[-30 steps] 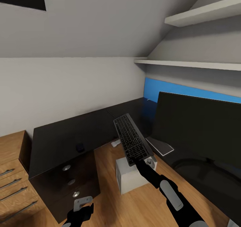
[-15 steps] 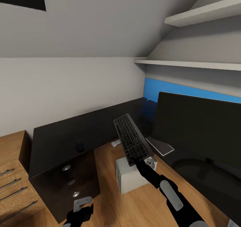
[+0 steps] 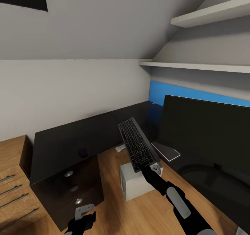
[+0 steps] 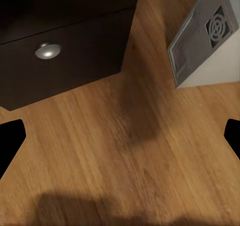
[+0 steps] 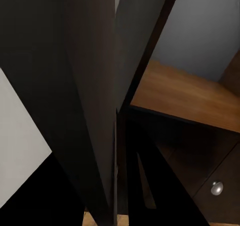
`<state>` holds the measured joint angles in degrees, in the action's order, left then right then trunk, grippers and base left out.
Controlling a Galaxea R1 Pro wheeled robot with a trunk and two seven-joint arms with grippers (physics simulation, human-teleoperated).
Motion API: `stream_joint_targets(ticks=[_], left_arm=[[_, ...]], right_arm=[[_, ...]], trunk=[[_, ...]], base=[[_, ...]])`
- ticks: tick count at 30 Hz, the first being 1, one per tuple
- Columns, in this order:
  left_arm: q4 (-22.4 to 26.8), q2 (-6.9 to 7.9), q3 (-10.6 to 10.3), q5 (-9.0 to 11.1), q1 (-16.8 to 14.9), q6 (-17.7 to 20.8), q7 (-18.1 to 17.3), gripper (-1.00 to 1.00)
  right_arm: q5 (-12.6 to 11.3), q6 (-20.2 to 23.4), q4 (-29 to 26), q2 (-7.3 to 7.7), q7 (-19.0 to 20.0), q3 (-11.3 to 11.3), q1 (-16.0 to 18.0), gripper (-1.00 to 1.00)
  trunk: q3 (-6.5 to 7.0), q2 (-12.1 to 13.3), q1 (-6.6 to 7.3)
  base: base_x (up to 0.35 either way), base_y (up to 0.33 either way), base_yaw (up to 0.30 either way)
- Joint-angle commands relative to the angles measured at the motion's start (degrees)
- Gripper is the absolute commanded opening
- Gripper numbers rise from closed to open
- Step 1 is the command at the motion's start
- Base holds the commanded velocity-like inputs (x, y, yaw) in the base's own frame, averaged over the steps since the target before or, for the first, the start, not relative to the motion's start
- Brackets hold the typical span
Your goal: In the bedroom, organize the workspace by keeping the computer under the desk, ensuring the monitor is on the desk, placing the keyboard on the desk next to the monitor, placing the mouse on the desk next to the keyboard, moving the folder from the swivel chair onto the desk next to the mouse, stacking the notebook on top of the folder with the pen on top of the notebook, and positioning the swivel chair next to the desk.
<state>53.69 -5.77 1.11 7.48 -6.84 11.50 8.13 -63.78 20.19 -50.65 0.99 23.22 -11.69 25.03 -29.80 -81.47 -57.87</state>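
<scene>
The right claw (image 3: 145,168) is clamping the near end of the keyboard (image 3: 138,145), a slim grey board with black keys, and holding it tilted in the air above the computer (image 3: 133,183), between the worktop (image 3: 69,138) and the monitor (image 3: 208,131). Placing the keyboard is the step in hand, I judge; next it needs levelling and lowering onto the worktop beside the monitor. The left claw (image 3: 80,217) is hanging open and empty over the floor.

A grey keyboard (image 3: 138,146) with black keys is seen at centre, a black desk (image 3: 66,141) at left, a black monitor (image 3: 205,131) at right, and a light grey computer (image 3: 133,183) below centre.
</scene>
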Motion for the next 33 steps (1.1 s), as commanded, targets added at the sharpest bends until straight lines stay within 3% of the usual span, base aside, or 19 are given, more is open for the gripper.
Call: stream_joint_targets(ticks=[1,15,33], left_arm=[[0.1,-0.03,0.1,0.6,0.0,0.3,0.2,1.0],[0.1,-0.03,0.5,0.5,0.0,0.3,0.1,1.0],[-0.1,-0.03,0.6,0.5,0.0,0.3,0.1,1.0]], right_arm=[[-0.6,0.2,0.0,-0.01,0.1,-0.1,0.0,-1.0],[-0.7,0.1,0.0,-0.21,-0.2,-0.3,0.0,-1.0],[-0.6,0.0,0.0,-0.17,2.9,-0.3,0.1,-1.0]], trunk=[[-0.06,0.0,0.0],[-0.8,0.0,0.0],[-0.88,0.0,0.0]], base=[[0.0,0.0,0.011],[0.0,0.0,0.166],[0.0,0.0,0.013]])
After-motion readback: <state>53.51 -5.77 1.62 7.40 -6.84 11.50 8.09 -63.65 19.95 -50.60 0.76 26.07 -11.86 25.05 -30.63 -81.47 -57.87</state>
